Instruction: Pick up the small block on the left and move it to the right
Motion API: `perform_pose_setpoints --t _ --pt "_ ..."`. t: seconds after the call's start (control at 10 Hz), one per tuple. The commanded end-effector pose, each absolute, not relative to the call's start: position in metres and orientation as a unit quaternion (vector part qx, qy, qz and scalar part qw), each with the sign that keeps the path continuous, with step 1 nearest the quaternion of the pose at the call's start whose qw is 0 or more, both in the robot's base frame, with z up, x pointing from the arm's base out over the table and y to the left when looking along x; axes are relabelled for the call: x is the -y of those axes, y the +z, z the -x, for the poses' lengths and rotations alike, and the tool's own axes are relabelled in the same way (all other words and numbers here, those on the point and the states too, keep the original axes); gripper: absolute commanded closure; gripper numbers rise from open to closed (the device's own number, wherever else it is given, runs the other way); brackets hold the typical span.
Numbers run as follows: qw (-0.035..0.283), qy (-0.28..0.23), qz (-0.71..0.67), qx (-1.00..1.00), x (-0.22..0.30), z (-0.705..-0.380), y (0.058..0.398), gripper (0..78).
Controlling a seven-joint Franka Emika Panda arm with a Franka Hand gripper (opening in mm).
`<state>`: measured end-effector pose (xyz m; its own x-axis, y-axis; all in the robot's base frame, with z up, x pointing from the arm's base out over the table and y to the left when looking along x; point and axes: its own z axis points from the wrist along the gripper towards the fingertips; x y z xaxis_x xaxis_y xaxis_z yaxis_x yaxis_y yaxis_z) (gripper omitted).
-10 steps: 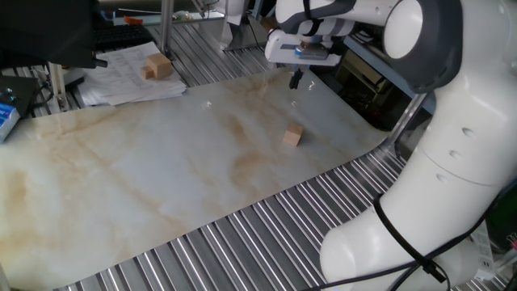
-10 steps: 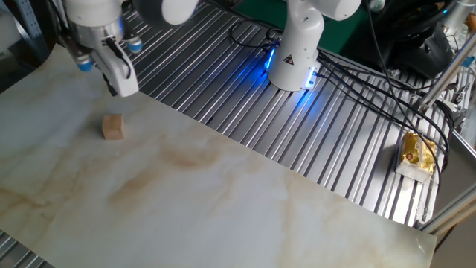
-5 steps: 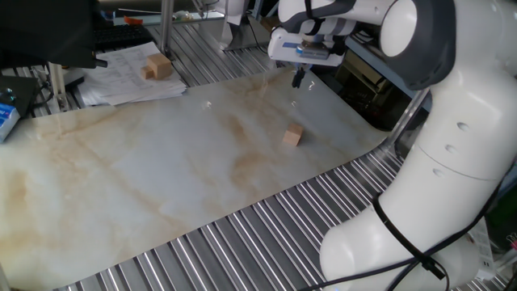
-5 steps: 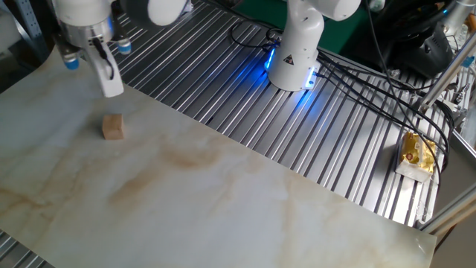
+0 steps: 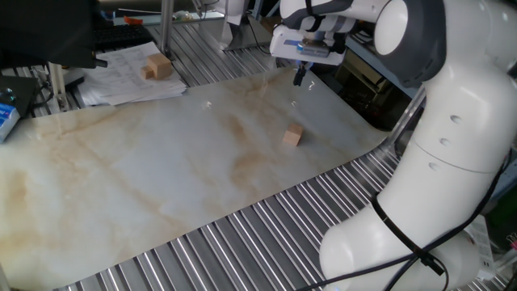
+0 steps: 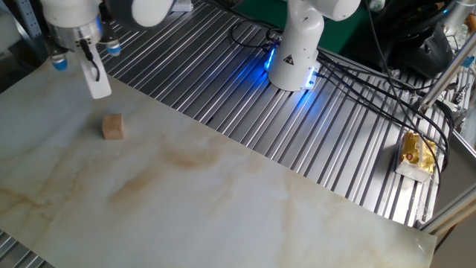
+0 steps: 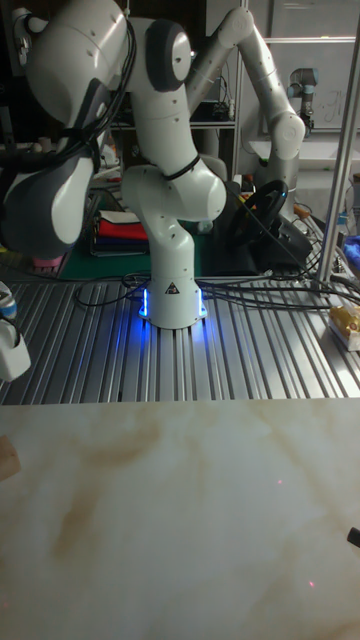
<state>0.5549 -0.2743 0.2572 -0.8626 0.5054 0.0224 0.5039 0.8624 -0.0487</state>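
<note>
The small block (image 5: 292, 136) is a plain tan wooden cube lying on the marbled sheet. It also shows in the other fixed view as the small block (image 6: 112, 127), and the tall fixed view cuts it off at the left edge (image 7: 5, 461). My gripper (image 5: 300, 78) hangs in the air beyond the block, near the sheet's far edge, well apart from it. Seen from the other side, the gripper (image 6: 94, 77) is above and left of the cube. Its fingers are closed and hold nothing. The tall view catches only a corner of the gripper.
A chunkier tan block (image 5: 158, 66) rests on a stack of papers (image 5: 129, 81) at the back. Ribbed metal table (image 6: 223, 82) surrounds the marbled sheet (image 5: 161, 170). The robot base (image 6: 295, 45) glows blue, with cables beside it. A yellow packet (image 6: 416, 152) lies far right.
The gripper has drifted away from the small block, only a little and at about the same height. The block has not moved.
</note>
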Motion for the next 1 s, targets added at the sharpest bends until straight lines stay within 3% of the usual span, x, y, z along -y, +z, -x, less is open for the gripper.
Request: perform_pose_setpoints --t 0.1,0.3,1.0 --pt "0.014 -0.001 0.259 0.966 0.2822 -0.5593 0.257 77.6" --pt "0.008 -0.023 0.26 0.965 0.2826 -0.5593 0.2578 77.6" --pt "-0.008 -0.009 0.295 0.955 0.2829 -0.5591 0.2585 77.6"
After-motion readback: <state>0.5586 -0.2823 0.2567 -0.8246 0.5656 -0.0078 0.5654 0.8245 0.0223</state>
